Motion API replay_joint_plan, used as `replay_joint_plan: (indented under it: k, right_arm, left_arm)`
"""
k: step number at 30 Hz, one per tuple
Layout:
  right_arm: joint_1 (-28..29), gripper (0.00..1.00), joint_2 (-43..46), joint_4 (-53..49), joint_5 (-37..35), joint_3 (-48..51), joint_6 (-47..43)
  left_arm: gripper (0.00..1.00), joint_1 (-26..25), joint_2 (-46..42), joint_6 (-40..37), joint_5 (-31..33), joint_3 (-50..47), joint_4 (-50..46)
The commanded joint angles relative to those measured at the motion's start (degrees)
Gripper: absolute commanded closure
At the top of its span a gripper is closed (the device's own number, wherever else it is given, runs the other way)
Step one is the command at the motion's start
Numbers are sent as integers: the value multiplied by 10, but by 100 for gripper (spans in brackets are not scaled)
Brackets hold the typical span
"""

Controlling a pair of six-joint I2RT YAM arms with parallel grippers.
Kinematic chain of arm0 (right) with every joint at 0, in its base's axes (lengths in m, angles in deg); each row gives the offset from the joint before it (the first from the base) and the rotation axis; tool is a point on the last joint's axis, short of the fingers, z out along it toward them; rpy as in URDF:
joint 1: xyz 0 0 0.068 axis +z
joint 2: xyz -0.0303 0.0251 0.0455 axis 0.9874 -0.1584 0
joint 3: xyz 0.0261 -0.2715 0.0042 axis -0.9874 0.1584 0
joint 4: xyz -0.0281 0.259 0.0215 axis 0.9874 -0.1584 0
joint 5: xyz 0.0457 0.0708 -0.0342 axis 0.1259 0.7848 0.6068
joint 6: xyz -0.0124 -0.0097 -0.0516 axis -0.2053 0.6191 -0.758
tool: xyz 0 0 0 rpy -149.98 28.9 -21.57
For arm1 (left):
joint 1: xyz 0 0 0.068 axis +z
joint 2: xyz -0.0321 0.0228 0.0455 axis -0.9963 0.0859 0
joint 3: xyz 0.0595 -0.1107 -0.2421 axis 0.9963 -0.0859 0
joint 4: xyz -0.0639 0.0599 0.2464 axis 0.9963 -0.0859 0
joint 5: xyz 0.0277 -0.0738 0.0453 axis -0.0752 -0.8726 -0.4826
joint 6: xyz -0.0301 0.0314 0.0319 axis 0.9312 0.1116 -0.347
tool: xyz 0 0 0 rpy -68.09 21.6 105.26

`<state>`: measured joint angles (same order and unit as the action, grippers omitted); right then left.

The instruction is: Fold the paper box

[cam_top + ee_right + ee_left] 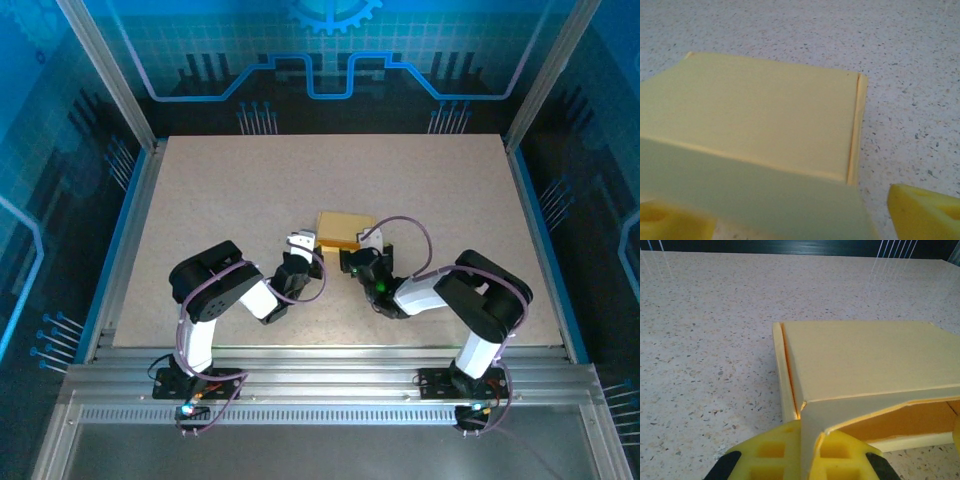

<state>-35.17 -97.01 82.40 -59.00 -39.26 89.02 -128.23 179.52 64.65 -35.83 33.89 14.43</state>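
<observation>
Pale yellow paper box [860,360], half-formed, end open; left pincer [807,452] pinching its flap; right pincer [797,215] spread wide.

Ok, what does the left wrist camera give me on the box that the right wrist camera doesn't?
Left wrist: the left gripper pinched shut on a corner flap of the box, plus the box's open end with its darker inside. Right wrist: the right gripper open, its fingers standing either side of a closed side wall. Both: the flat yellow top panel and the speckled table.
</observation>
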Motion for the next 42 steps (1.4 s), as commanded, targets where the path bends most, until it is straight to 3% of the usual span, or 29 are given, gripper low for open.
replay_joint_plan:
  k: [1, 9, 15, 20, 23, 27, 36, 39, 42]
  right_arm:
    - [7, 7, 36, 8, 13, 17, -18]
    - [8, 1, 139, -53, 37, 61, -37]
    - [3, 0, 276, -125, 66, 89, -81]
    - [-48, 0, 392, -202, 124, 73, -88]
    - [-112, 0, 424, -254, 192, 46, -65]
    - [-192, 0, 398, -332, 273, -27, -14]
    - [-242, 3, 166, -554, 377, -274, 124]
    - [-256, 12, 91, -586, 423, -323, 161]
    - [-264, 15, 44, -586, 467, -342, 186]
  left_arm:
    - [100, -6, 11, 3, 4, 8, -44]
    - [100, -6, 15, 3, 8, 15, -55]
    - [100, -6, 14, 0, 6, 15, -58]
    - [100, -7, 15, -2, 9, 12, -51]
    - [100, -6, 17, -3, 5, 15, -52]
    - [100, -7, 21, -4, 4, 16, -48]
    - [100, -7, 26, -11, 4, 16, -43]
    - [100, -7, 27, -13, 5, 17, -43]
    - [100, -6, 30, -16, 4, 18, -42]
